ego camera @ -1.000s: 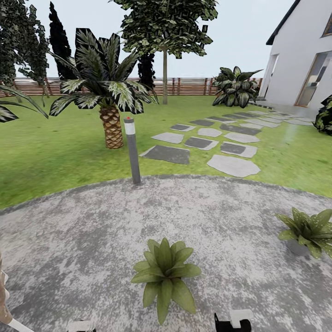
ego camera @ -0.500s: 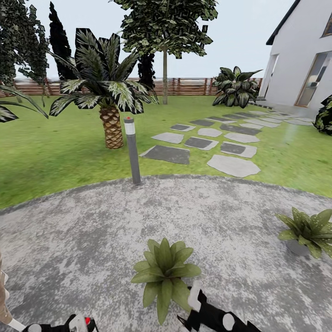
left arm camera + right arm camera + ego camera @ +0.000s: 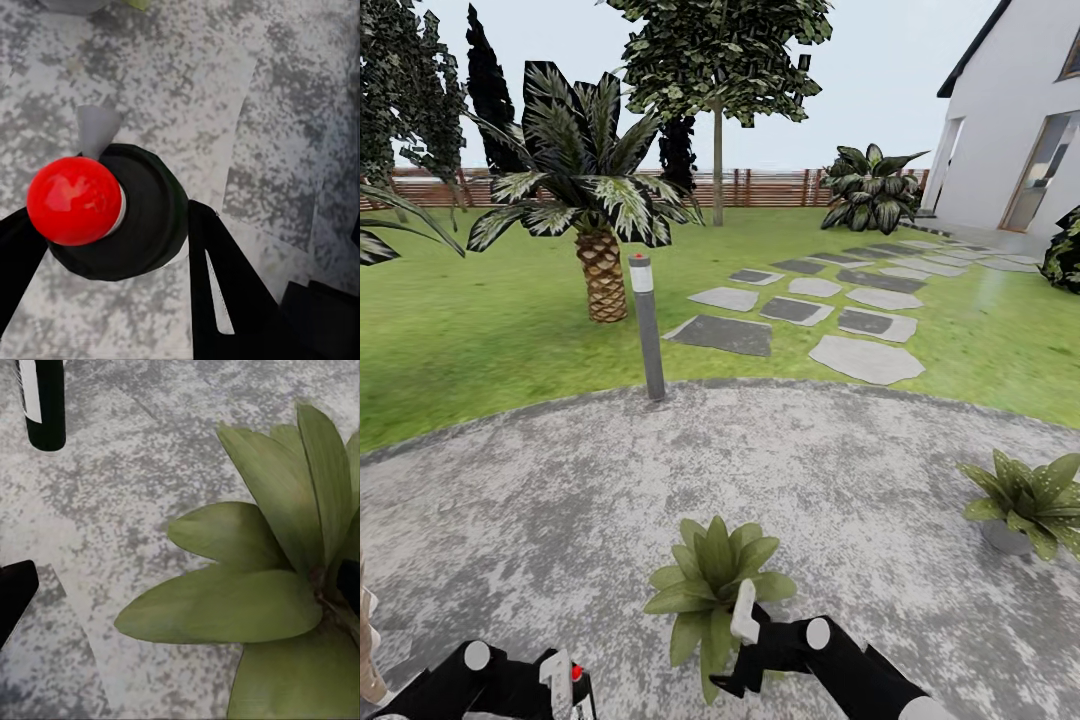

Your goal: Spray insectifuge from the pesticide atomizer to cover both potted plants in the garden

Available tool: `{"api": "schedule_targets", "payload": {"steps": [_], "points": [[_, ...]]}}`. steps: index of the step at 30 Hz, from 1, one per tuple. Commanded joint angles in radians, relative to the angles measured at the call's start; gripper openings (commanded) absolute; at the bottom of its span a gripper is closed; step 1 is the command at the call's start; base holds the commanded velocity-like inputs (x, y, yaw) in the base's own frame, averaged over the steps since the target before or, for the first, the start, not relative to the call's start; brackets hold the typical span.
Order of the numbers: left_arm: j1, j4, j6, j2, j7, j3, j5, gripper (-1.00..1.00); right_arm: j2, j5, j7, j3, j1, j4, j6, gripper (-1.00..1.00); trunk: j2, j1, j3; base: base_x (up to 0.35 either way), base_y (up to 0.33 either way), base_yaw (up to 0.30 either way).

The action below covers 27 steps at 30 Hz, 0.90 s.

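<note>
Head view gives us the round grey paved area point(image 3: 660, 480) with the near potted plant point(image 3: 715, 590) low in the middle and the second potted plant point(image 3: 1028, 498) well apart at the right edge, partly cut off. Behind the paving stand a grey lamp post point(image 3: 648, 325), a palm point(image 3: 592, 215), stepping stones point(image 3: 830, 310), the brown fence point(image 3: 760, 187) and a white house point(image 3: 1020, 130).

At the bottom left we see the left pincer point(image 3: 565, 685) with a red spot beside its pale finger. In the left wrist view the pesticide atomizer point(image 3: 109, 206) sits between the two dark fingers point(image 3: 225, 277), red top towards the camera, and the left pincer point(image 3: 105, 247) is pinching it above the paving.

The right pincer point(image 3: 745, 640) sits just in front of the near plant, overlapping its lower leaves. In the right wrist view broad leaves of the near plant point(image 3: 247, 592) crowd the frame; one dark fingertip point(image 3: 15, 592) shows at the edge and another is partly cut off at the right edge, so the right pincer looks spread, gripping nothing. We cannot make out white specks on the near plant's leaves.
</note>
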Motion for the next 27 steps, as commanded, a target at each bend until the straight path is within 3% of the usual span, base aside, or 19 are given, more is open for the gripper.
{"api": "schedule_targets", "payload": {"steps": [1, 8, 9, 12, 16, 24, 27], "points": [[0.0, -0.004, -0.005, -0.002, -0.002, -0.005, -0.003, -1.0, 0.006, 0.01, 0.002, 0.0, -0.001, -0.001, -0.007, 1.0, 0.0, 0.0, -0.001, 0.0, 0.0, 0.0], [0.0, -0.012, -0.005, -0.011, -0.004, -0.006, -0.005, -1.0, 0.063, 0.012, 0.005, 0.0, -0.001, -0.001, -0.007, 1.0, 0.0, 0.0, -0.001, 0.0, 0.0, 0.0], [0.0, -0.012, -0.005, -0.012, -0.004, -0.011, -0.009, -1.0, 0.068, 0.012, 0.005, 0.0, -0.001, -0.002, -0.008, -1.0, 0.0, 0.0, -0.001, 0.0, 0.0, 0.0], [0.0, -0.013, -0.004, -0.012, -0.004, -0.037, -0.036, -1.0, 0.073, 0.012, 0.005, 0.001, -0.001, -0.002, -0.009, -1.0, 0.0, 0.0, -0.001, 0.0, 0.0, 0.0], [0.0, -0.013, -0.005, -0.012, -0.004, -0.044, -0.044, -1.0, 0.082, 0.013, 0.006, 0.002, -0.001, -0.002, -0.006, -1.0, 0.0, 0.0, -0.001, 0.0, 0.0, 0.0], [0.0, -0.014, -0.007, -0.037, -0.004, -0.051, -0.048, -1.0, 0.141, 0.018, 0.056, 0.004, -0.001, -0.002, -0.006, -1.0, 0.0, 0.0, -0.001, 0.0, 0.0, 0.0], [0.0, -0.015, -0.01, -0.039, -0.004, -0.052, -0.047, -1.0, 0.149, 0.017, 0.058, 0.004, -0.001, -0.002, -0.006, -1.0, 0.0, 0.0, -0.001, 0.0, 0.0, 0.0]]}}
